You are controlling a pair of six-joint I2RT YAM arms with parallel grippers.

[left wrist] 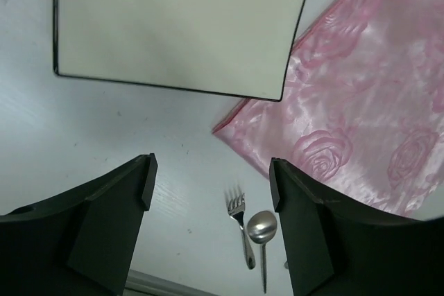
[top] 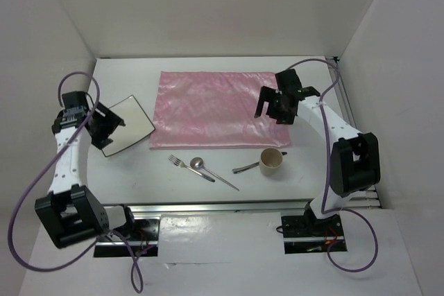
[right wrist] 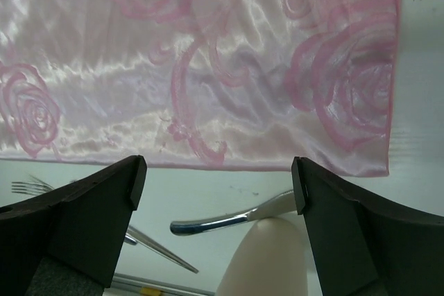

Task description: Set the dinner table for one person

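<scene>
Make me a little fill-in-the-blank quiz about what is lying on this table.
1. The shiny cloth spread on the dinner table is ____ in colour.
2. In the top view, the white plate lies to the ____ of the cloth.
3. The fork lies right beside a ____.
4. The left end effector and the right end effector both stand ____, holding nothing.

Missing words: pink; left; spoon; open.

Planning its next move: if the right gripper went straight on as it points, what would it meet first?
Likely the shiny pink rectangular cloth, near its front edge, though depth is unclear.
</scene>
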